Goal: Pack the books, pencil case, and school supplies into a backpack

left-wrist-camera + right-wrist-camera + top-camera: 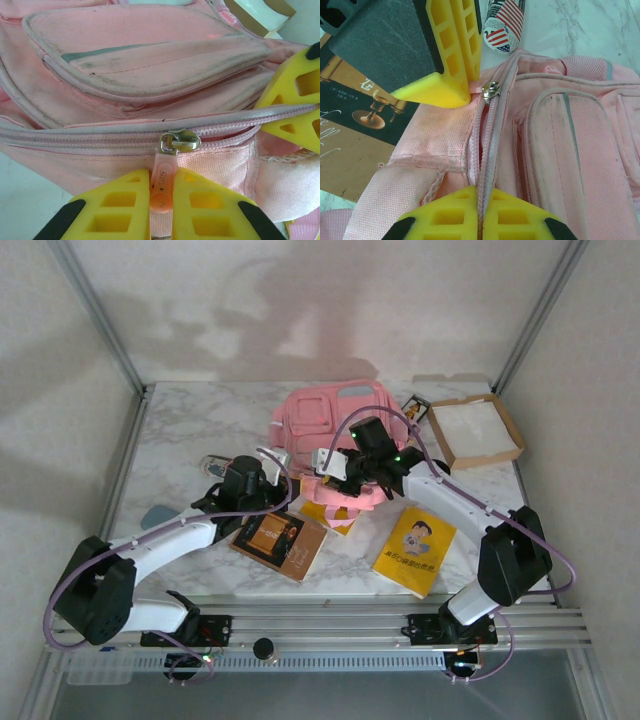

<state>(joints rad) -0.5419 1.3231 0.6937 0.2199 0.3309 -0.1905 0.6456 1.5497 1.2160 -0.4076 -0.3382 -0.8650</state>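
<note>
As I judge it, the step in hand is to open the backpack point(335, 418), because the books lie outside it.

At the backpack's front, the left gripper point(161, 181) is clenched on the pink pull tab point(162, 162), which hangs just under the metal slider point(179, 141). The dark book point(278, 540) lies before the backpack, a little to the left. The right gripper point(481, 202) is clenched on the backpack's zipper seam point(489, 150) and holds the cloth. The yellow book point(415, 550) lies before the backpack to the right, apart from it.

The next move probably calls for a steady pull of the tab along the seam while the other side keeps the cloth tight.

The tab carries small raised letters, too small to read. The gold characters on the dark book are also not readable. A flag-printed thing point(502, 25) with stars and stripes lies just beside the backpack.
</note>
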